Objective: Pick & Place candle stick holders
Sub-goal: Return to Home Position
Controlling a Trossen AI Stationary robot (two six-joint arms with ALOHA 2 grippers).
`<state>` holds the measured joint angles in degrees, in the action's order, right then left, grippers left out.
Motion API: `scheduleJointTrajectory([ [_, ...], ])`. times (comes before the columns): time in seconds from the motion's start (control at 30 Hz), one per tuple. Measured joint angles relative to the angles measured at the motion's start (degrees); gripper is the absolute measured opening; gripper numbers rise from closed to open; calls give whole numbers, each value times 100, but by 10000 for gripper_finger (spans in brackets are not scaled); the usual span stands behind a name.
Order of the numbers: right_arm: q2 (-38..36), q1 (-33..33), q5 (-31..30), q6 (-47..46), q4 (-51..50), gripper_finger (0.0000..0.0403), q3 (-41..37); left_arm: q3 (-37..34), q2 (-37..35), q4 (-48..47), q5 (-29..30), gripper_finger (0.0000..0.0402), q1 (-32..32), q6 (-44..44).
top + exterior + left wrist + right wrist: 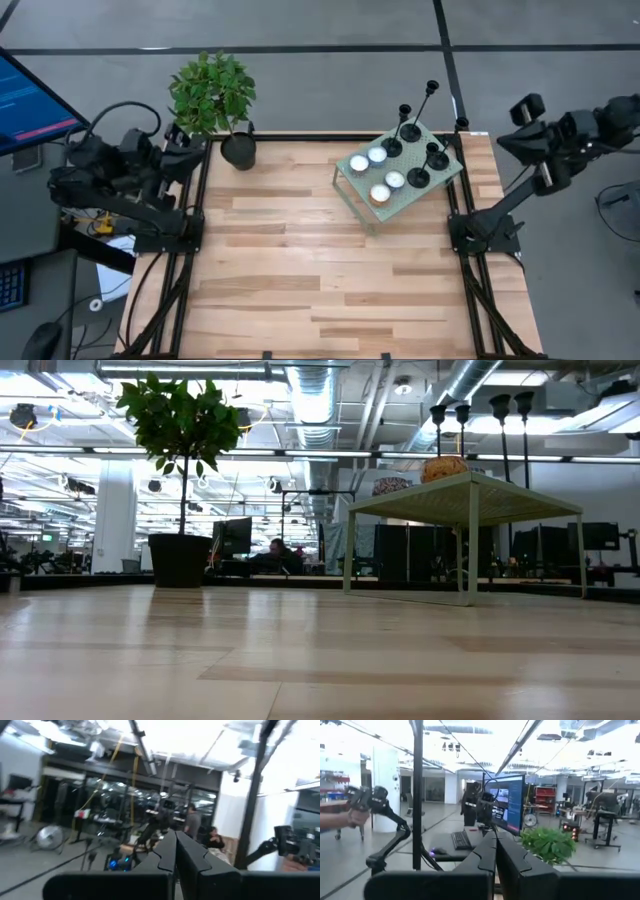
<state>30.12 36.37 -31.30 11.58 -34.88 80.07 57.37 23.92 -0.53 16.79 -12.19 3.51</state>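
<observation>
Four black candle stick holders [410,131] stand upright on the small green shelf [408,158], at its far and right side, with different stem heights. In the low view their cups [500,405] stick up above the shelf top. On the same shelf, just beside the holders on the near and left side, are three white candles [359,163] and one orange candle [380,194]. The shelf stands on its legs at the far right corner of the wooden counter [300,280], turned at an angle to the edges. A potted plant [212,92] in a black pot [239,152] sits at the far left of the counter, well apart from the shelf.

The left arm [120,170] is folded up off the left edge of the counter, left end effector [175,836] pressed together, nothing between the fingers. The right arm [560,140] is folded off the right edge, right end effector [496,836] also pressed together and gripping nothing. Neither touches the shelf or the holders. People are visible in the room behind, blurred.
</observation>
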Motion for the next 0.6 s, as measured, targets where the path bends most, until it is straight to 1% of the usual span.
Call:
scheduleJointTrajectory([
  [0.07, -239, 1, -1, 138, 5, 0, -163, -3, -140, -161, 287, 4, 0, 175],
  [0.13, -479, 5, 2, 189, 176, 0, -281, -5, -244, -255, 427, 3, 0, 324],
  [0.27, -878, 1, 4, 69, 543, 0, -324, 8, -376, -306, 432, 5, 0, 93],
  [0.4, -1133, 1, 30, -495, 643, 0, -317, -8, -484, -790, 263, 3, 0, -342],
  [0.5, -1273, -21, 313, -798, 311, 0, -216, -12, -549, -1006, 255, 4, 0, -333],
  [0.6, -1320, -53, 370, -745, 48, 0, -223, 8, -642, -1013, 252, 3, 0, -263],
])
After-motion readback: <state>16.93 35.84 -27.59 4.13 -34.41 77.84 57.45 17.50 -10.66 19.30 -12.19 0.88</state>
